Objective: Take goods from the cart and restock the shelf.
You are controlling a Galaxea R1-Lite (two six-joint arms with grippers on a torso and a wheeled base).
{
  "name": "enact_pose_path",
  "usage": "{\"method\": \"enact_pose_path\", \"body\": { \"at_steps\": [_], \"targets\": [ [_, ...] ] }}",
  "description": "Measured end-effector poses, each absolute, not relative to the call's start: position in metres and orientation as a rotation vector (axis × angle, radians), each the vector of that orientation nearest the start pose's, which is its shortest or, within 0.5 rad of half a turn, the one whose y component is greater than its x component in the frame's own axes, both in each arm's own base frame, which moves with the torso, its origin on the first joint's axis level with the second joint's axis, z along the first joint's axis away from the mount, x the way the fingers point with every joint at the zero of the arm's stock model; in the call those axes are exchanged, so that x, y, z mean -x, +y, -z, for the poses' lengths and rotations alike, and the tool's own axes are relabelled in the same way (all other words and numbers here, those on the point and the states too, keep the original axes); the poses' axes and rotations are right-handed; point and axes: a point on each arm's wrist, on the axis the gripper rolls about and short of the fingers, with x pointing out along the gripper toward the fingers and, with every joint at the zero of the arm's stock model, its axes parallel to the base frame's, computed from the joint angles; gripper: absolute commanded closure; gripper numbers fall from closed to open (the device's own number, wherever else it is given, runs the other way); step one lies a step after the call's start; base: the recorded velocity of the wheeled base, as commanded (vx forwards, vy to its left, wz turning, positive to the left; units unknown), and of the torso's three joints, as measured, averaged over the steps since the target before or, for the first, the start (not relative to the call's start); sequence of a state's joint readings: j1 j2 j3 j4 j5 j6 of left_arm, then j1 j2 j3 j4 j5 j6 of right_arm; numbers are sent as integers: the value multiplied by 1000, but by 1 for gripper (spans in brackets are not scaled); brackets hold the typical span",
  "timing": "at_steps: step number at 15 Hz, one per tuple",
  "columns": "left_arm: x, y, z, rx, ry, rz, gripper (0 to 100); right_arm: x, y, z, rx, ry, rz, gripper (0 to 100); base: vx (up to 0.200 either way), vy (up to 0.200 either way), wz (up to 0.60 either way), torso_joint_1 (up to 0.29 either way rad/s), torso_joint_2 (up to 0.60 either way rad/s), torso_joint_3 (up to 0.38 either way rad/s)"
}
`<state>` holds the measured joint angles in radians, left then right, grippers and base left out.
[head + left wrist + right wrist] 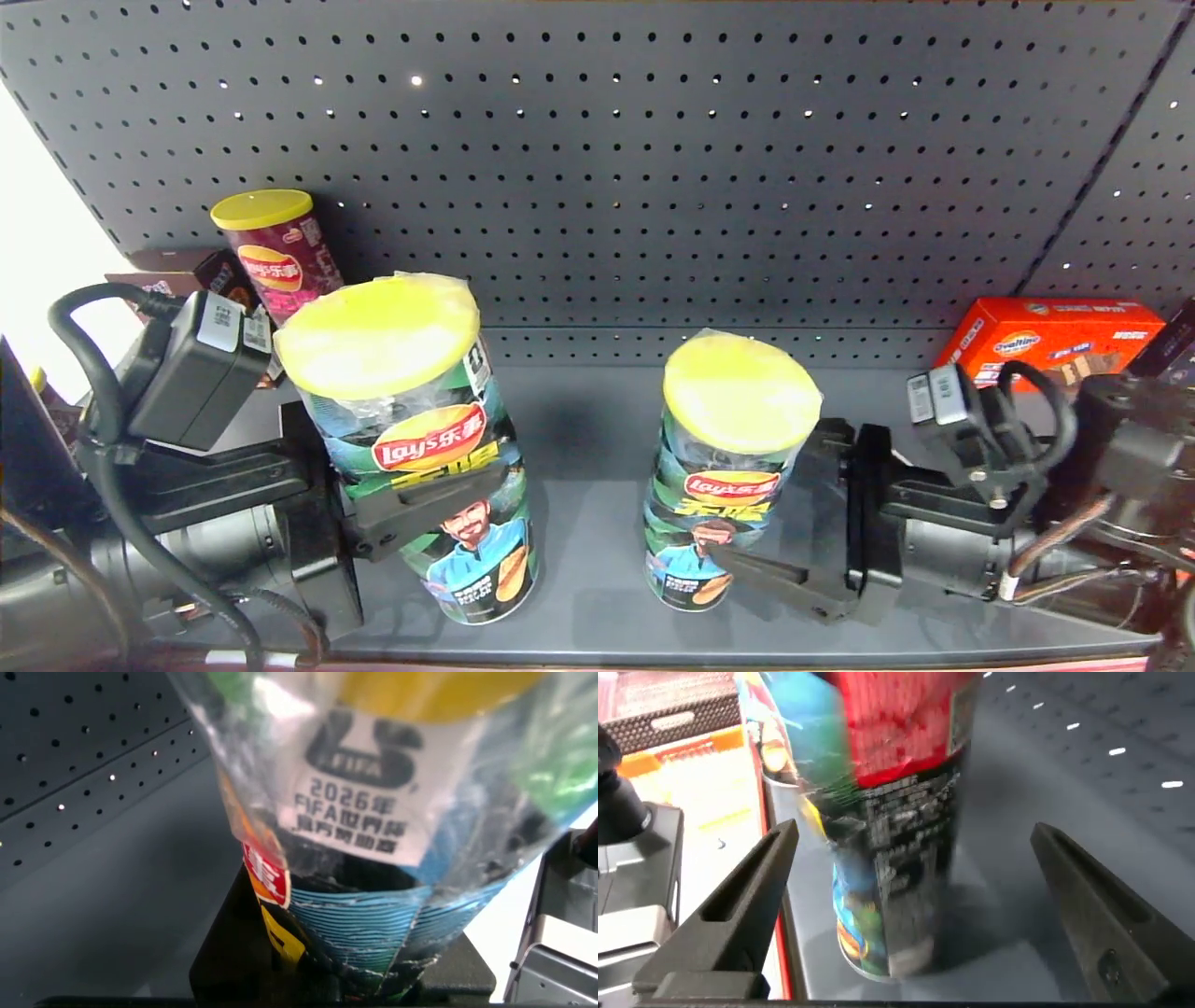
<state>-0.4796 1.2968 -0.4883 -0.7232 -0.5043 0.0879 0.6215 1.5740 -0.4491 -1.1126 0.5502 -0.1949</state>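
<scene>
Head view: right can [724,476] upright on shelf [579,429], between spread fingers of right gripper [770,499] coming in from 3 o'clock. Left can [420,439] at its 9 o'clock, upright, clamped in left gripper [411,490]. Judgement: right arm withdraws toward 3 o'clock.

- The head view looks forward and down from above onto the shelf [579,439], squarely facing its pegboard back wall [653,168], at middle range.
- The left wrist view sits just behind the left tool [346,975], looking along it, very near the left can [374,812].
- The right wrist view looks out along the right tool [915,924] at the right can [896,840], close by.
- Each wrist view shares its can, the shelf floor and the pegboard with the head view.
</scene>
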Motion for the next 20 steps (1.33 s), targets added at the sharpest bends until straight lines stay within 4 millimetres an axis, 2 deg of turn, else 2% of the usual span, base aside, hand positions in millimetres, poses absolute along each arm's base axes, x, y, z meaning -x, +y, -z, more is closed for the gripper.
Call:
{"method": "enact_pose_path", "body": {
  "at_steps": [3,6,10,12,15,17,20],
  "targets": [
    [-163,-97,-205,-81,42,985,100,-166,116,-199,173,-169,-1090,0,0,0,0,0,0,0],
    [-161,-96,-204,-84,45,989,100,-130,78,-218,177,-177,-988,0,0,0,0,0,0,0],
    [-160,-96,-204,-84,39,990,100,-70,36,-220,150,-128,-776,0,0,0,0,0,0,0],
    [-160,-96,-205,-86,38,989,100,-38,21,-207,130,-91,-664,0,0,0,0,0,0,0],
    [-161,-96,-206,-87,31,985,100,0,5,-178,107,-65,-505,0,0,0,0,0,0,0],
    [-160,-95,-207,-88,26,981,100,13,-1,-152,98,-65,-377,0,0,0,0,0,0,0],
    [-158,-92,-207,-87,23,975,100,18,-5,-122,85,-64,-238,0,0,0,0,0,0,0]
  ]
}}
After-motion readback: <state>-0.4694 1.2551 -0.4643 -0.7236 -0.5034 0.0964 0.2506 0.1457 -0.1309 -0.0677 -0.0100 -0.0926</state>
